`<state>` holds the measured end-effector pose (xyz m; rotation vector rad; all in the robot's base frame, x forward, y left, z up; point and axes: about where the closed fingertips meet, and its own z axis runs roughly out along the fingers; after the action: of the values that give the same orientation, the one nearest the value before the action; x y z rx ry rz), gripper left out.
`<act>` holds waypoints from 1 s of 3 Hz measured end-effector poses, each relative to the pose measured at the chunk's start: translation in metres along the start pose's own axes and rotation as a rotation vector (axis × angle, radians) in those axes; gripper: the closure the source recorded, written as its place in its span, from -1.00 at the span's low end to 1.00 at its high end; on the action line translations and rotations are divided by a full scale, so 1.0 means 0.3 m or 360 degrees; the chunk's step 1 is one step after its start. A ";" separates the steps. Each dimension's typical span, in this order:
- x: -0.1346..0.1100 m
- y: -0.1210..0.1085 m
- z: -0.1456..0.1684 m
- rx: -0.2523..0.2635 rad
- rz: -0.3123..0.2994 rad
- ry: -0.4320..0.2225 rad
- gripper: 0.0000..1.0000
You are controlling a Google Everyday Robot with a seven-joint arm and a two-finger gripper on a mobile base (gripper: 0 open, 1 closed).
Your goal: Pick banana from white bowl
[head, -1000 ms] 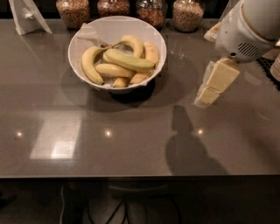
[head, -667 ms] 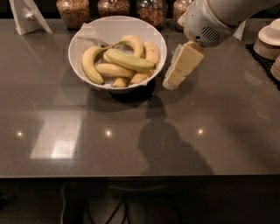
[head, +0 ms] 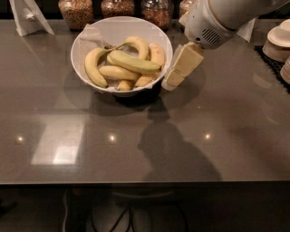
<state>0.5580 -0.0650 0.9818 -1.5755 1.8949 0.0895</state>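
Note:
A large white bowl point(head: 90, 34) stands at the back left of the dark table. It holds several bananas. The greenish-yellow, nearly straight banana point(head: 134, 62) lies on top, across the middle. A strongly curved yellow banana point(head: 92, 67) lies along the left wall, and shorter yellow ones lie beneath and at the right. My gripper point(head: 174, 80) hangs from the white arm point(head: 213, 20) just outside the bowl's right rim, level with it, its cream-coloured fingers pointing down and left. It holds nothing.
Several glass jars point(head: 76, 11) of dry goods line the table's back edge behind the bowl. A white folded card point(head: 28, 17) stands at the back left. Stacked small white plates point(head: 277, 43) sit at the far right on a dark mat.
My arm and gripper have moved left across the table, from well right of the bowl to right beside its right rim. The bananas and bowl have not moved.

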 end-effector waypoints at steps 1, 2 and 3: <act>-0.074 -0.030 0.094 0.0019 -0.0010 -0.0130 -1.00; -0.152 -0.058 0.181 0.0019 -0.0032 -0.0232 -0.88; -0.198 -0.069 0.240 0.0016 -0.0056 -0.0275 -0.64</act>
<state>0.6114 0.0124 0.9640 -1.5420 1.7311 0.1945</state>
